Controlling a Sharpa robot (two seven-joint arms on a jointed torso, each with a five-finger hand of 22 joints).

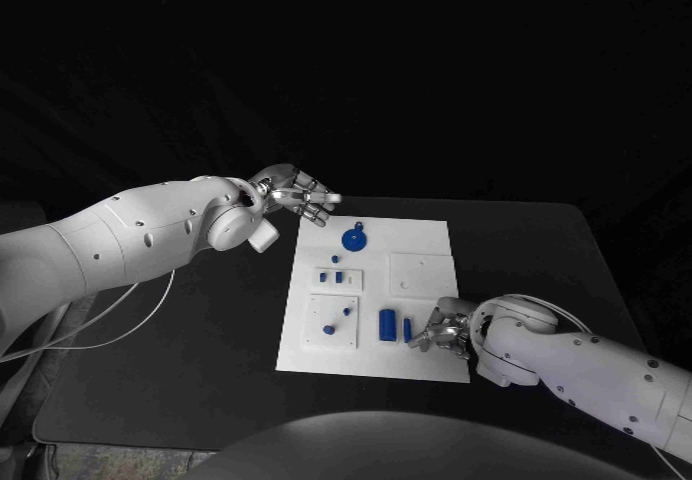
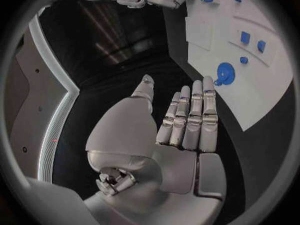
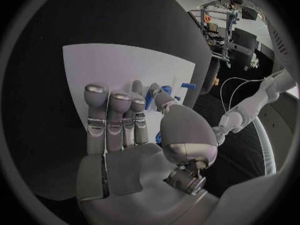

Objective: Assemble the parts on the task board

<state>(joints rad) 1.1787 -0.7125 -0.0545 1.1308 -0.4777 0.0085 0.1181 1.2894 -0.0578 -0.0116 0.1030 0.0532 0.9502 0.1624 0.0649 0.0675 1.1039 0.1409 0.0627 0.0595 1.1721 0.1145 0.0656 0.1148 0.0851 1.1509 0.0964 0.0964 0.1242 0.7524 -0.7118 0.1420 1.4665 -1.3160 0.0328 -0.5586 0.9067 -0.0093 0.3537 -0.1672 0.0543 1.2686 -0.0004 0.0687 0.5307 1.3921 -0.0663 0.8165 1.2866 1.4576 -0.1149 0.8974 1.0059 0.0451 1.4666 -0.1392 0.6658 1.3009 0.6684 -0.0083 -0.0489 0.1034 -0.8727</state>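
We see the task board (image 1: 378, 300) lying at the middle of the black table (image 1: 216, 350). No readable writing or label appears on it. A blue disc part (image 1: 353, 239) sits near the board's far end; a blue cylinder part (image 1: 387, 322) lies near its near edge. The left hand (image 1: 296, 194) hovers off the board's far left corner, fingers extended and apart, holding nothing. The right hand (image 1: 444, 330) rests at the board's near right area beside the cylinder; we cannot tell whether it grips anything.

task board (image 1: 418, 268): matt white plate | parts (image 1: 387, 322): smooth blue plastic | surface (image 1: 216, 350): matt black | fingers (image 2: 187, 116): satin silver metal
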